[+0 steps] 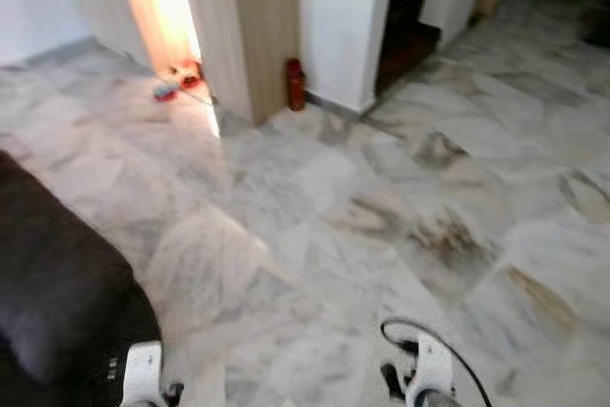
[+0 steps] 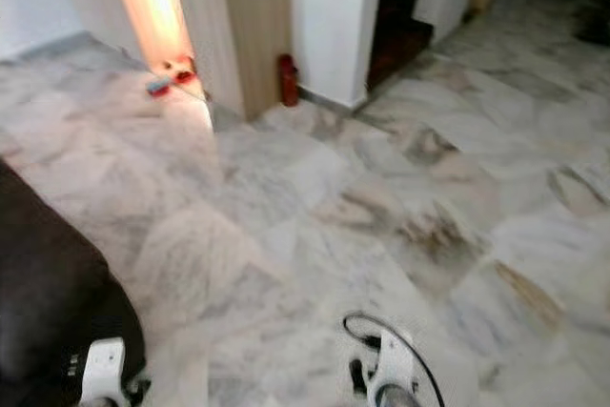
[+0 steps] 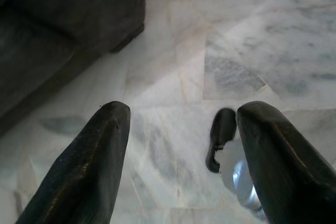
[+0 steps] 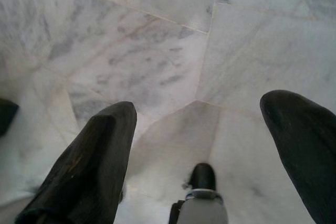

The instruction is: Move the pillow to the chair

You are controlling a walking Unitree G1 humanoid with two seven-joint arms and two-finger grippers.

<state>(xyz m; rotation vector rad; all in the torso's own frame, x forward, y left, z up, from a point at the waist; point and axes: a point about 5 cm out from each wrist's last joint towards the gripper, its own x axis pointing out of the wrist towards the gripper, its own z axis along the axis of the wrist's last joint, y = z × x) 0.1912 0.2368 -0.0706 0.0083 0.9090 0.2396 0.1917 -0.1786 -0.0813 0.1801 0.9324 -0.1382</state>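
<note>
A dark upholstered sofa (image 1: 57,293) takes up the lower left corner, right beside my left arm (image 1: 143,374). In the left wrist view the sofa's corner (image 3: 63,30) lies beyond the left gripper (image 3: 184,111), which hangs open over marble floor with nothing between its fingers. My right arm (image 1: 424,374) hangs low at the bottom centre-right. The right gripper (image 4: 199,106) is open too, pointing down at bare marble tiles. The head views are slightly blurred.
Pale marble floor (image 1: 381,197) stretches ahead. At the back stand a wooden partition (image 1: 257,26) with a lit opening, a red bottle-like object (image 1: 296,84) at its foot, small red and blue items (image 1: 176,83) on the floor, a white pillar (image 1: 343,16) and dark stairs (image 1: 405,30).
</note>
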